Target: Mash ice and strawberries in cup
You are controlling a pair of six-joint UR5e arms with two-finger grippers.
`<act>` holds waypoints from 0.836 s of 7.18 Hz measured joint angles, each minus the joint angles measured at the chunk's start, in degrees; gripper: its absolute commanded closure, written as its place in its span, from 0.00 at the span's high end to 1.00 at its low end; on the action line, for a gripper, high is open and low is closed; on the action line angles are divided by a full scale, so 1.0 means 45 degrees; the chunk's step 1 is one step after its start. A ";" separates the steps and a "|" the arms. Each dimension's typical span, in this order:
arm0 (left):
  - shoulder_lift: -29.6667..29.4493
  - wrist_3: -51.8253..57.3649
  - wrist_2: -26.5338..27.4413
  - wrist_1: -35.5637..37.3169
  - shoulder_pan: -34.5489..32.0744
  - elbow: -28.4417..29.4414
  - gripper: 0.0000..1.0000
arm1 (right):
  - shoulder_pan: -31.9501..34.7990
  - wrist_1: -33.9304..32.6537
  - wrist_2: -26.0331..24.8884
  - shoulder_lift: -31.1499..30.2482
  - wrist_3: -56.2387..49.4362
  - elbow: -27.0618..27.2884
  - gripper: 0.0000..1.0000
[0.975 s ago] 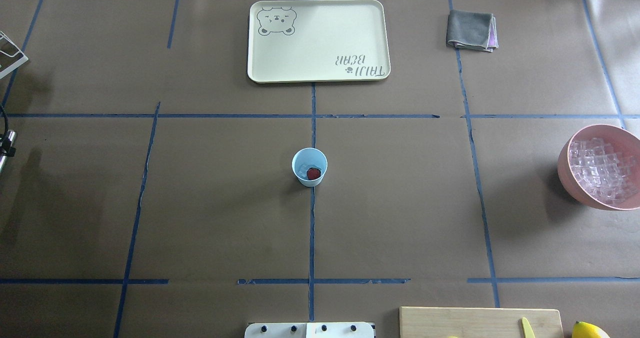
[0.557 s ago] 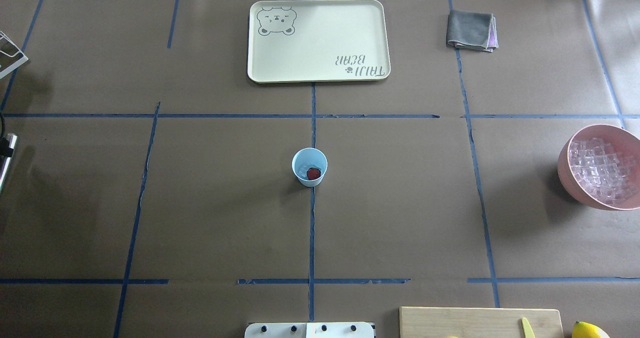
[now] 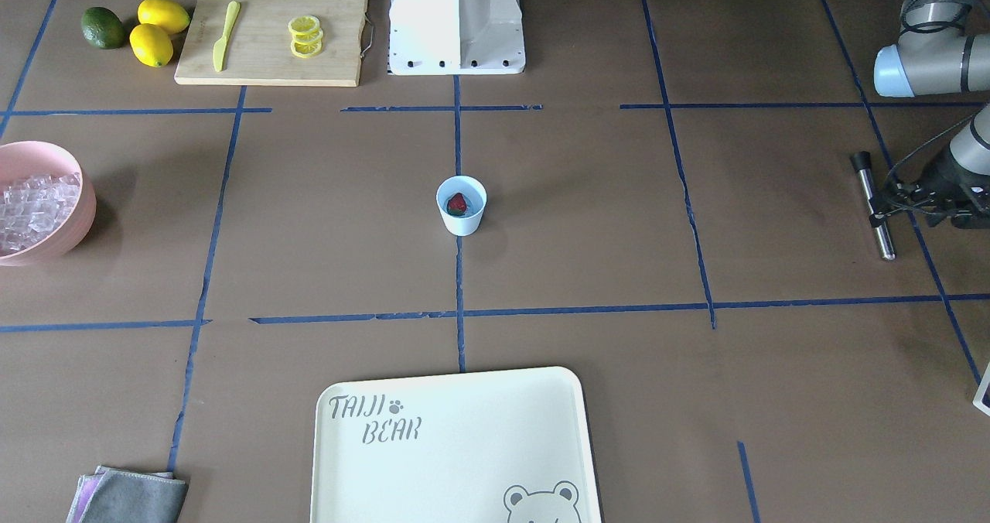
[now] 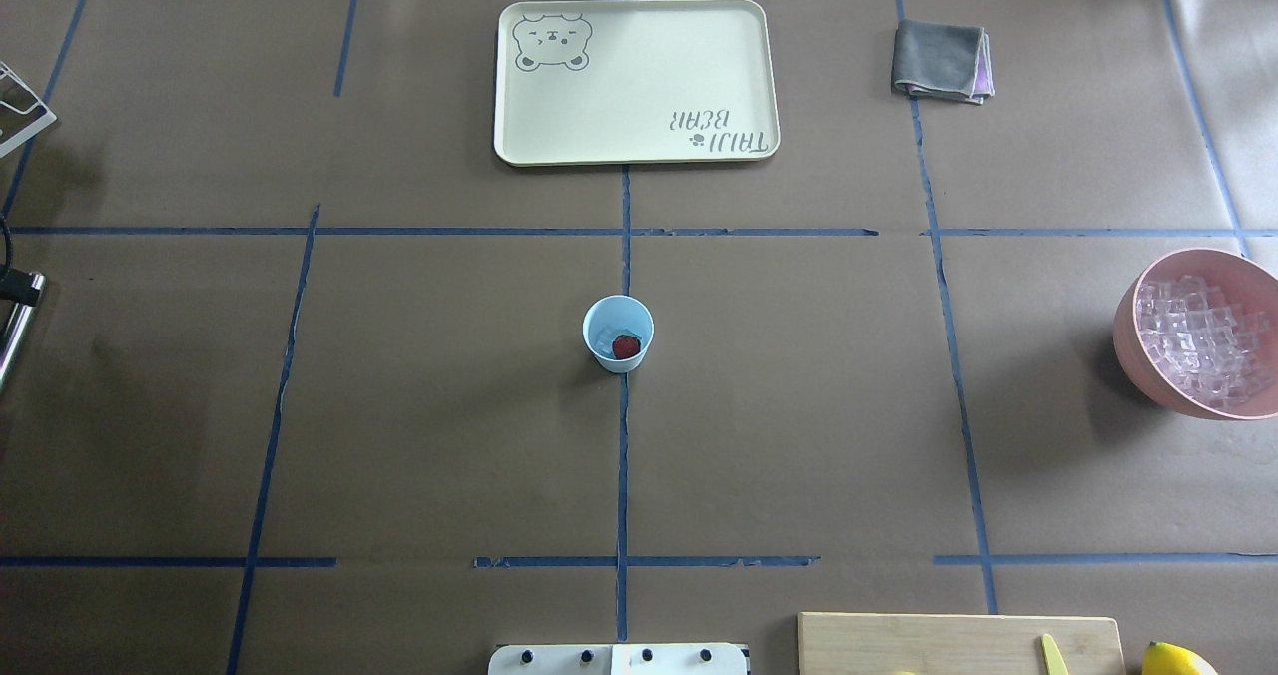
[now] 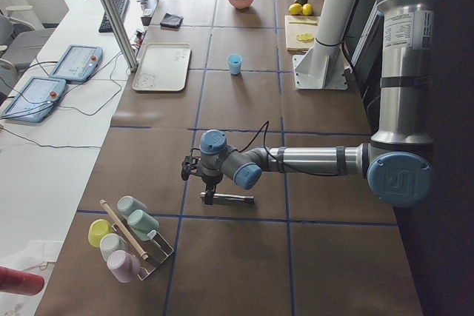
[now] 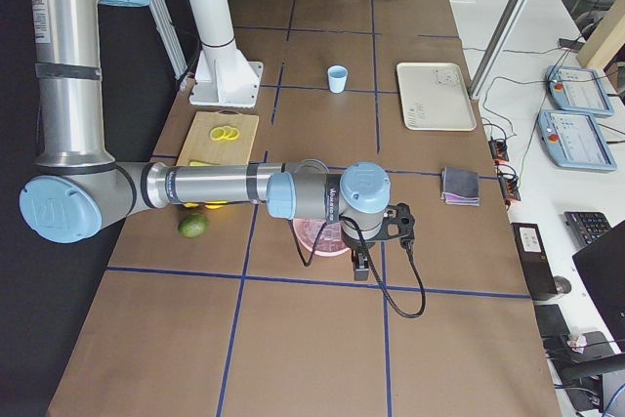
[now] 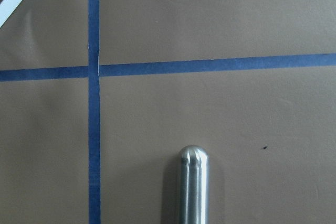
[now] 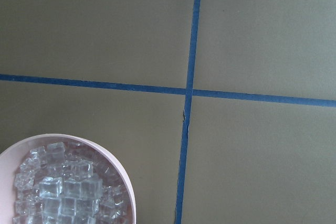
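The light-blue cup [image 4: 618,333] stands upright at the table's middle and also shows in the front view [image 3: 461,206]. Inside it lie a red strawberry [image 4: 626,346] and clear ice cubes [image 4: 603,337]. My left gripper [image 3: 882,212] is far to the cup's left, near the table edge. It is open above a steel masher rod [image 3: 874,207], whose rounded tip shows in the left wrist view [image 7: 192,182]. My right gripper [image 6: 359,266] hangs beside the pink bowl and shows only in the exterior right view. I cannot tell whether it is open or shut.
A pink bowl [image 4: 1126,340] full of ice cubes sits at the far right. A cream tray [image 4: 635,81] and a grey cloth [image 4: 941,59] lie at the back. A cutting board [image 3: 271,59] carries lemon slices and a yellow knife, with lemons beside it. A cup rack [image 5: 129,238] stands at the left end.
At the overhead view's left edge the steel rod has shifted a little further into view. The cup, strawberry and bowl have not moved.
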 measured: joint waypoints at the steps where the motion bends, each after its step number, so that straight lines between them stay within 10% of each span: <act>1: -0.0042 0.1142 -0.0555 0.0810 -0.0696 -0.0144 1.00 | 0.0000 0.0011 0.0005 -0.0001 0.0000 -0.0001 0.99; 6: -0.0609 0.6901 -0.1910 0.7313 -0.4359 -0.1716 1.00 | 0.0019 0.0032 0.0055 -0.0010 0.0005 -0.0002 0.99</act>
